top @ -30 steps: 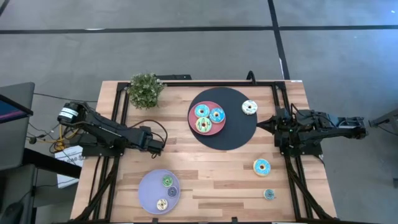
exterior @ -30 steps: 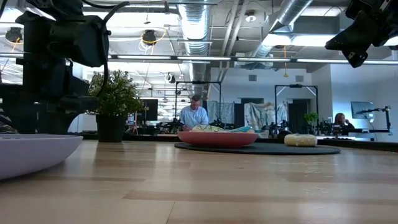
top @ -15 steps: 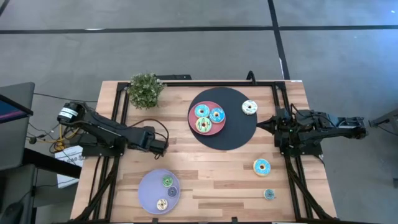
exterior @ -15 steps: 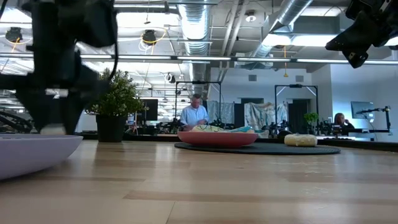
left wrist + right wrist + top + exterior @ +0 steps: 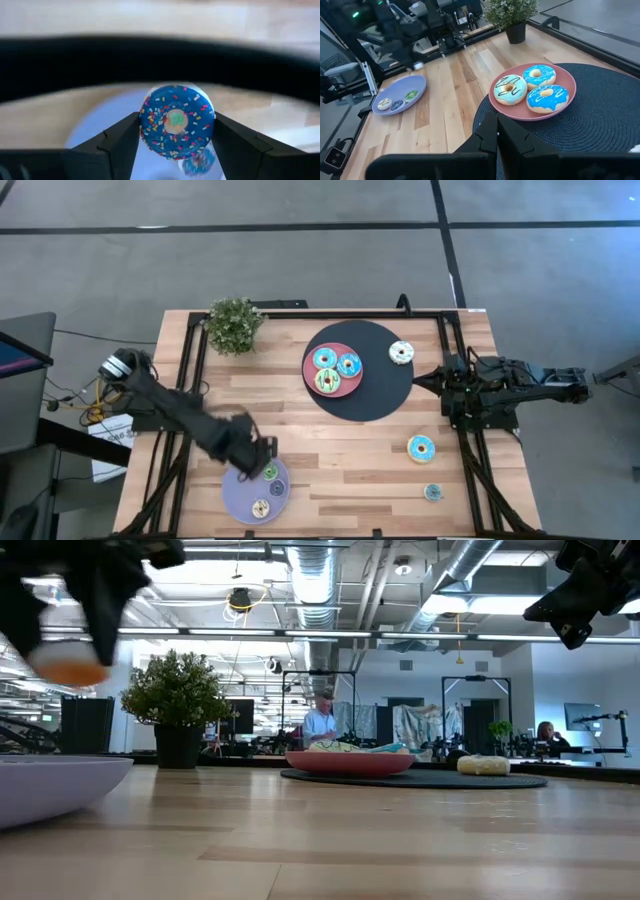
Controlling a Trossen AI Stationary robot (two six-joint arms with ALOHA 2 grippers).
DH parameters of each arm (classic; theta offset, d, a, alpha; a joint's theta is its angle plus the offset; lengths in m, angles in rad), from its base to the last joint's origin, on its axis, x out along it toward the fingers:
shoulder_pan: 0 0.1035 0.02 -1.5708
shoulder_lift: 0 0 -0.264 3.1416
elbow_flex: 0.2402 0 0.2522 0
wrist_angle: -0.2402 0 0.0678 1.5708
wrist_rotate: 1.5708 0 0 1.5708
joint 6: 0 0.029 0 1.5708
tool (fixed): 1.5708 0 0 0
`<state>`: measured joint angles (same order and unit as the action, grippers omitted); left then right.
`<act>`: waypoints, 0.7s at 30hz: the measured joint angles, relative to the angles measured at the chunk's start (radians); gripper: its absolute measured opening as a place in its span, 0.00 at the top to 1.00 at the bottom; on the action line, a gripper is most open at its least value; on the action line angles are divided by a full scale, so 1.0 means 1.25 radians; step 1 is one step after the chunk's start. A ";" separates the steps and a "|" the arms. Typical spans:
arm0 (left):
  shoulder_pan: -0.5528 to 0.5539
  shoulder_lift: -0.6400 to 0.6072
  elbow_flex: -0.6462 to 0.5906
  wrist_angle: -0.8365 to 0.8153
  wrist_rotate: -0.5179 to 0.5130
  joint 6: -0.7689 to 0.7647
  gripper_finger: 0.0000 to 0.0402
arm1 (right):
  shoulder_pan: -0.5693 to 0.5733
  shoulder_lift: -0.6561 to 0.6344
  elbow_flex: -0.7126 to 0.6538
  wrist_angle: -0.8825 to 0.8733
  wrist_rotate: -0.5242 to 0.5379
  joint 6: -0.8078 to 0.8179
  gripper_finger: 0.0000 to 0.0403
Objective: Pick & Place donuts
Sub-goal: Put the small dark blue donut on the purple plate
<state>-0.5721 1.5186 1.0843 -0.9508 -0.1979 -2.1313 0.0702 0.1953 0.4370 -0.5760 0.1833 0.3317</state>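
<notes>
My left gripper point(image 5: 262, 455) hangs over the far edge of the lavender plate point(image 5: 240, 495), shut on a coin-sized blue donut with sprinkles point(image 5: 176, 121). Three small donuts point(image 5: 270, 472) lie on that plate. The pink plate point(image 5: 318, 383) on the round dark mat point(image 5: 385, 395) carries three bigger donuts point(image 5: 333, 368). A white donut point(image 5: 401, 353) lies on the mat. A blue-iced donut point(image 5: 420, 447) and a small one point(image 5: 432, 492) lie on the bare wood at the near right. My right gripper point(image 5: 425, 377) waits shut by the mat's right edge. My left gripper pinches the small blue donut by opposite sides of its rim point(image 5: 144, 125) between its two fingers point(image 5: 122, 142). The fingers point steeply down from above. The donut's iced face is turned up toward the wrist, and the donut is lifted clear above the lavender plate.
A potted plant point(image 5: 235, 325) stands at the far left corner. Black frame rails point(image 5: 190, 360) run along the table's left, right and far sides. Bare wood lies between the two plates.
My left gripper has swung from the table's left middle toward the near edge and come over the lavender plate, rising and turning as it went. The small donut has travelled with it, clear of the table.
</notes>
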 joint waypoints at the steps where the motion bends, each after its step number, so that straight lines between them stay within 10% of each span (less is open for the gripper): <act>1: -0.024 0.023 0.012 0.000 0.003 -0.049 0.44 | 0.000 0.000 0.000 0.000 0.000 0.000 1.00; 13: -0.123 0.336 0.259 -0.040 0.120 -0.151 0.44 | 0.000 0.000 0.000 0.000 0.000 -0.039 1.00; 21: -0.160 0.361 0.284 -0.071 0.150 -0.151 0.44 | 0.000 0.000 0.000 0.000 0.000 -0.041 1.00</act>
<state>-0.7716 1.9697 1.4399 -1.0391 -0.0101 -2.3207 0.0700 0.1952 0.4370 -0.5762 0.1833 0.2802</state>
